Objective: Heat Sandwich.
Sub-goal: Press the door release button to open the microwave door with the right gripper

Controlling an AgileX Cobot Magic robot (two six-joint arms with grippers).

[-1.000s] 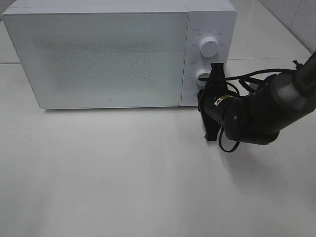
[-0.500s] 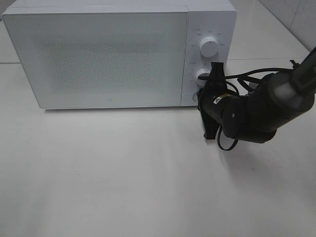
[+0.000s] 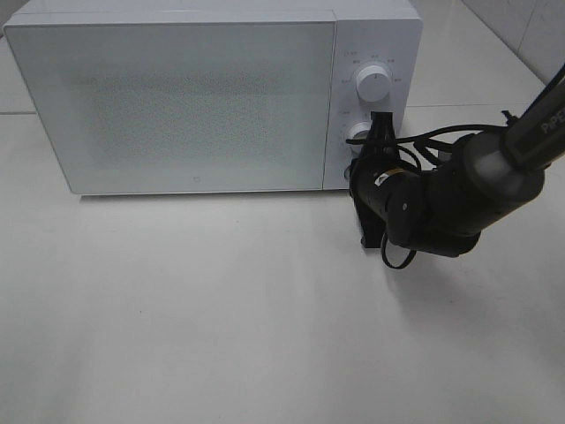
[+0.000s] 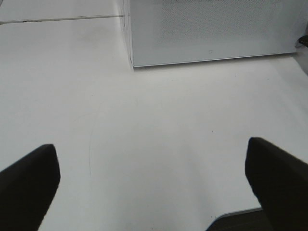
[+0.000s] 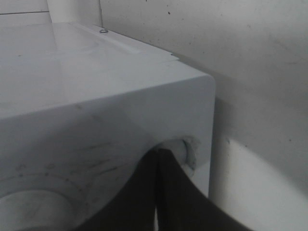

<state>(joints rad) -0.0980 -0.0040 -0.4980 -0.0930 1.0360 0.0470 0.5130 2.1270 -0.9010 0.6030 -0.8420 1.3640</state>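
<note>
Microwave (image 3: 177, 97) door closed, frosted white. Right jaws pinched together, tips at its round button (image 5: 186, 147). Left jaws wide over white desk (image 4: 144, 110); speckled microwave door (image 5: 260, 57) behind.

The microwave (image 3: 194, 97) was set at the back of the table (image 3: 221, 336), with its control panel (image 3: 375, 44) placed right of the door (image 3: 177, 106). The right gripper (image 3: 356, 172) was held against the panel's bottom, below the lower knob (image 3: 358, 134). The left gripper (image 4: 154, 183) was held over the table, before the microwave's left front corner.
</note>
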